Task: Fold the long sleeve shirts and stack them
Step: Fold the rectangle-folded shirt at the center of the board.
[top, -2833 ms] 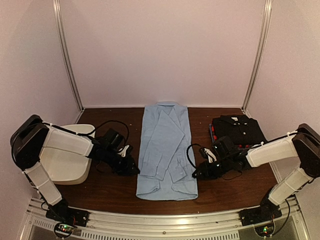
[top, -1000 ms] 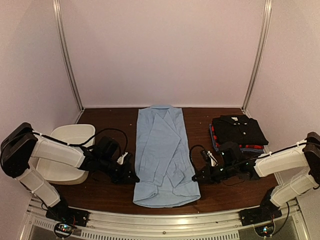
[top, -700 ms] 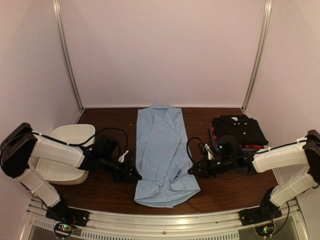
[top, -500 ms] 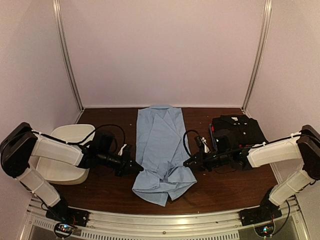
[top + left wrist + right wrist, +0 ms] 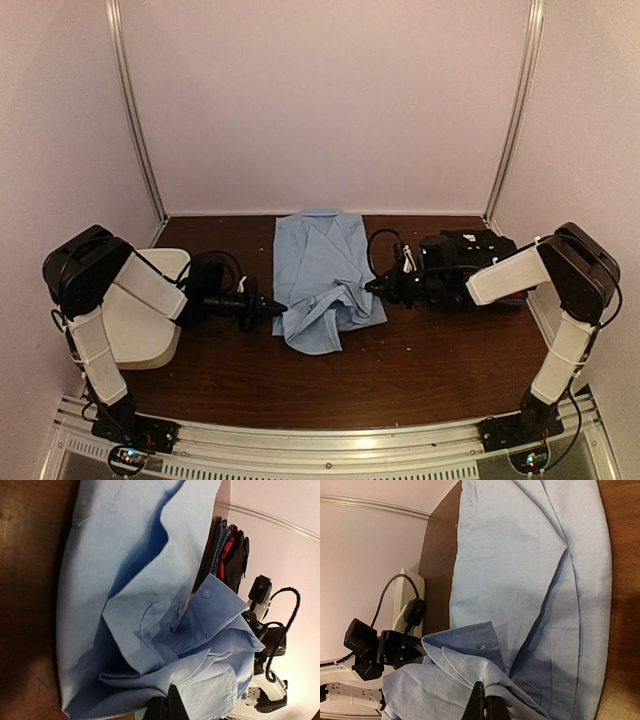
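The light blue collared shirt (image 5: pixel 322 270) lies in the middle of the table with its near end lifted and carried toward the collar. My left gripper (image 5: pixel 277 311) is shut on the shirt's near left hem corner; the wrist view shows the pinched cloth (image 5: pixel 200 680) above my fingers (image 5: pixel 176 711). My right gripper (image 5: pixel 372 286) is shut on the near right hem corner (image 5: pixel 495 680). The hem sags in bunched folds between the two grippers. A stack of folded shirts, black (image 5: pixel 478 252) on top with red and blue check edges, sits at the right.
A white plastic tub (image 5: pixel 140 315) stands at the left edge, behind my left arm. The folded stack lies right behind my right arm. Bare brown table (image 5: pixel 400 380) spreads in front of the shirt. Pale walls close in the back and sides.
Both grippers have closed on the shirt's near hem corners and carried them away from the table's front edge toward the collar. The shirt has gone from flat and long to half its length, bunched.
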Tool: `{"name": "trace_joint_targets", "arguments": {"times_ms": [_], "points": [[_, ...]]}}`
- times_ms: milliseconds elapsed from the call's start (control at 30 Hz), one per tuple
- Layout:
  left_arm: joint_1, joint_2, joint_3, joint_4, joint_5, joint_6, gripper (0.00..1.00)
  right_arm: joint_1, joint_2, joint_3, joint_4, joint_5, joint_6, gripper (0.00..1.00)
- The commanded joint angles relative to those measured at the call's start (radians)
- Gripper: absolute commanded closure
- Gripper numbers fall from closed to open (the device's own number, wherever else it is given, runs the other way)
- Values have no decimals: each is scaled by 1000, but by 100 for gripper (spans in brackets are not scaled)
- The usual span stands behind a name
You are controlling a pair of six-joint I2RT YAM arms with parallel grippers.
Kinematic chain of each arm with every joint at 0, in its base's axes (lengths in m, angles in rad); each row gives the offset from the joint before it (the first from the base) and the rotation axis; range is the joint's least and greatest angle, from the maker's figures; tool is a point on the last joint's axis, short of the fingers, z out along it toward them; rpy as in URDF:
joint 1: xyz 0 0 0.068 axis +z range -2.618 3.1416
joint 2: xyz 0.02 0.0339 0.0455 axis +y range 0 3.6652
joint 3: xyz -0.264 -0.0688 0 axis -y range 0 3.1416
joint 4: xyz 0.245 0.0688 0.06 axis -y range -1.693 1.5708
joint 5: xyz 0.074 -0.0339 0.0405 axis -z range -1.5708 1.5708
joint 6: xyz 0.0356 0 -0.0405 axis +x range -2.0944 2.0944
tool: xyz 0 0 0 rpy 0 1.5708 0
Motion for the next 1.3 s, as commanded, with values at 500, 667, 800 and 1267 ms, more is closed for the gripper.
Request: {"name": "trace_joint_targets", "arguments": {"times_ms": [500,667,800,1267], "points": [[42,85,105,111,-64,-48,100,-61,85,114,33,80,-17,100],[52,102,130,92,-64,-31,100,-68,96,125,29,87,-25,100],[57,106,140,73,-68,-16,97,-74,118,154,12,81,-38,98],[89,33,274,-192,-86,231,35,-105,66,240,-166,105,-181,45]]}}
